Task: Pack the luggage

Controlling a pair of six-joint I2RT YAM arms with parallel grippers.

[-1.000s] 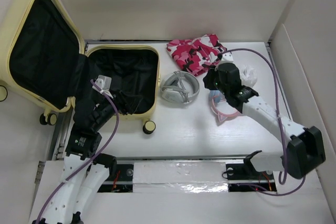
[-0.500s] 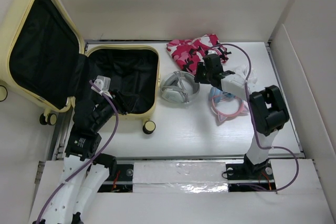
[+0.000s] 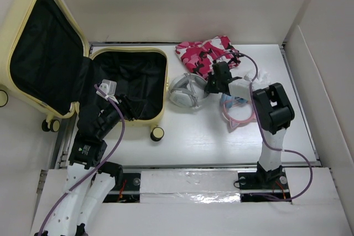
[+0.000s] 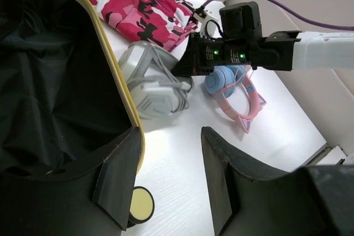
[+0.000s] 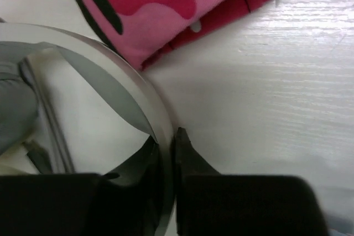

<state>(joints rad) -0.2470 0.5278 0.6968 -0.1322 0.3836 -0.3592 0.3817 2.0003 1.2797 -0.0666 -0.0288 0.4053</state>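
Yellow hard-shell luggage [image 3: 165,89] (lid open): found beneath the left gripper [image 4: 168,136], its rim passing behind one finger. Those fingers are set half apart, with nothing gripped. Grey headphones [image 3: 188,91]: band pinched between the nearly closed fingers of the right gripper [image 5: 166,136]. Pink camouflage cloth [image 5: 182,4] is seen just beyond them.

Luggage [image 3: 44,53] partly beyond left edge

One suitcase [image 3: 165,89], two pairs of headphones [image 3: 239,115], one garment [image 3: 202,53]
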